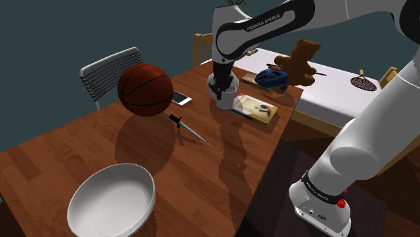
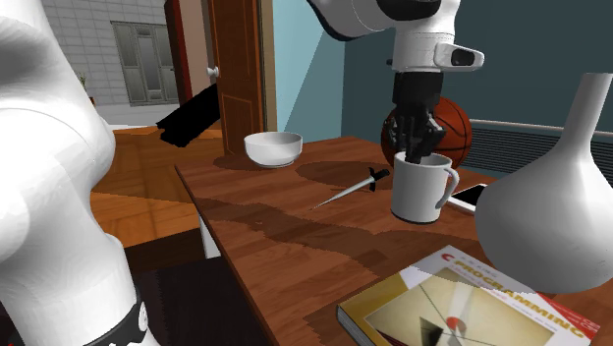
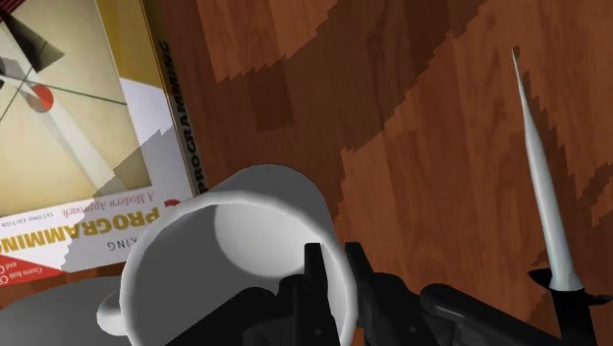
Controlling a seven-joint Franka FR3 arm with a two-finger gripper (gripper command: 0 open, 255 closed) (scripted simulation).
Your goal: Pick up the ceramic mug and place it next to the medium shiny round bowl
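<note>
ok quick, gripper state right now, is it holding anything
gripper: closed on the white mug, pinching its rim wall with one finger inside and one outside.

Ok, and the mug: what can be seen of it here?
The mug is plain glossy white and cylindrical, with a loop handle on the side toward the second exterior view's right. It stands upright on the wooden table, open end up, and looks empty. The gripper comes from above, one finger inside the rim and one outside, clasping the wall. A book lies close by, and a knife lies on the other side.
</note>
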